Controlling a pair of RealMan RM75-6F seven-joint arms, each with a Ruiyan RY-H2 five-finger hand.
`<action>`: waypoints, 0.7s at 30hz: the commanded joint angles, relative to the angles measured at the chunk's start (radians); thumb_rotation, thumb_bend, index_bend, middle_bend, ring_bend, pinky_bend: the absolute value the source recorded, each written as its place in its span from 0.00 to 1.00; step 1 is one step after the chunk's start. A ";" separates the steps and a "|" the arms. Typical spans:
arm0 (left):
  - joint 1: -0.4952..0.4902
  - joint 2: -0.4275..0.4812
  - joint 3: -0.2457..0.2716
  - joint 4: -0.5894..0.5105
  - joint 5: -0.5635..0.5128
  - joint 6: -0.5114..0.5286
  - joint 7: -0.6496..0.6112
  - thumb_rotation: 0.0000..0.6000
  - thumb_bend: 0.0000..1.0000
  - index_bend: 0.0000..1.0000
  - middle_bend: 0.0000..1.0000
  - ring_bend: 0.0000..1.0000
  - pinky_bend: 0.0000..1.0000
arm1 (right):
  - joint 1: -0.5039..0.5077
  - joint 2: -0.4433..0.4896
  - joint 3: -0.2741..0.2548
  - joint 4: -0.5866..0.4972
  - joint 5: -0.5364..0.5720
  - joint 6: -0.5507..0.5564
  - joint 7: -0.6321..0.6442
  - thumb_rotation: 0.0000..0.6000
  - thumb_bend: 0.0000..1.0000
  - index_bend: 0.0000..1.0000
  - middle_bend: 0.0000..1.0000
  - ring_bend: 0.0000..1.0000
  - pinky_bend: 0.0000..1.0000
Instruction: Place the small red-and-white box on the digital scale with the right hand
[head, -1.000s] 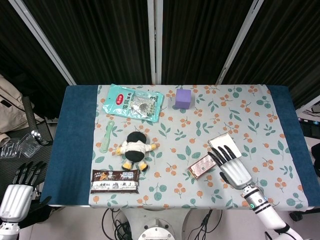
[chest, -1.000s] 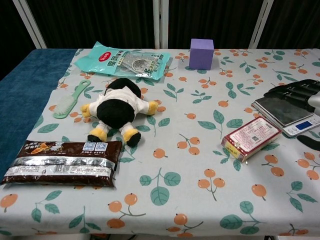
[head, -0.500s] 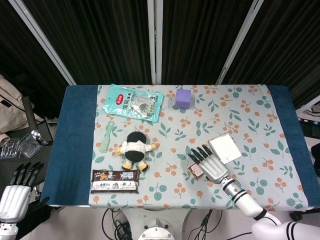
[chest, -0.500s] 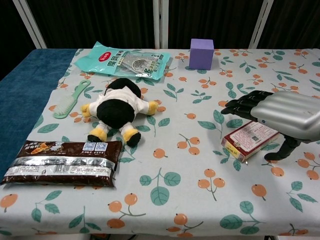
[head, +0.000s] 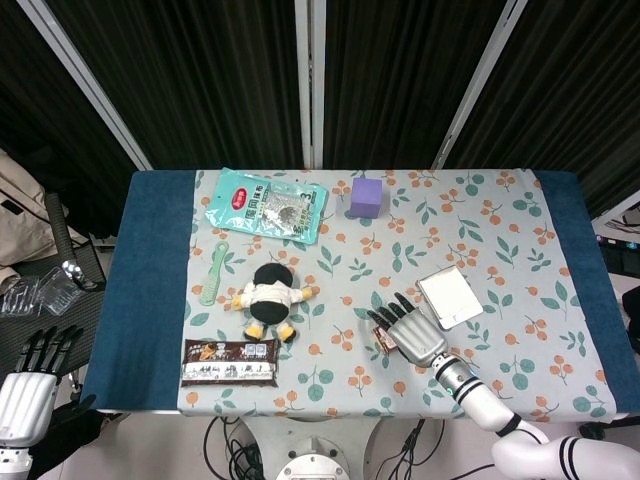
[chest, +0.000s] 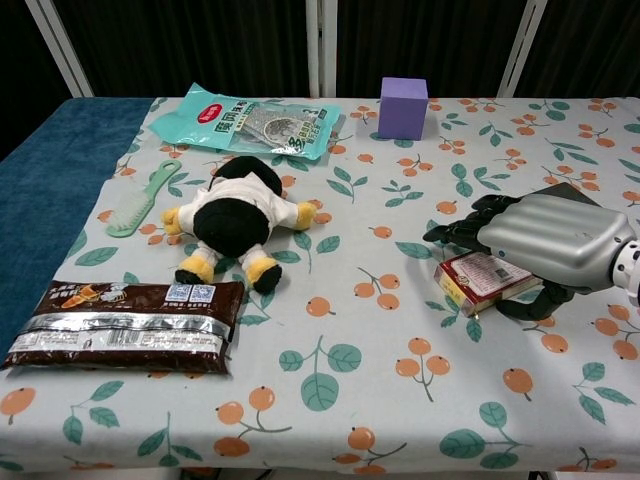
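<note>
Right hand (chest: 545, 243): fingers draped over red-and-white box (chest: 480, 282), thumb beneath; grasp unconfirmed.
Scale (head: 449, 297): right of the fingertips, awaiting box.

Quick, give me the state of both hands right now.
Left hand: open, holding nothing, off the table's corner.
Right hand: over the red-and-white box, fingers curling around it; whether it grips cannot be told.

Head view high overhead, chest view low and close, both sharing table (head: 150, 300).
</note>
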 joint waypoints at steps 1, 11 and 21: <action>0.000 0.000 0.000 0.001 0.000 -0.001 0.000 1.00 0.11 0.09 0.06 0.00 0.04 | 0.001 -0.002 -0.005 0.002 0.015 0.003 0.002 1.00 0.26 0.04 0.16 0.15 0.16; -0.002 0.001 0.000 -0.006 -0.001 -0.006 0.008 1.00 0.11 0.09 0.06 0.00 0.04 | 0.008 -0.007 -0.017 0.017 0.012 0.028 0.035 1.00 0.28 0.34 0.34 0.36 0.46; 0.001 0.002 0.000 -0.007 0.000 -0.003 0.008 1.00 0.11 0.09 0.06 0.00 0.05 | 0.002 0.019 -0.002 0.017 -0.053 0.104 0.133 1.00 0.30 0.42 0.41 0.41 0.50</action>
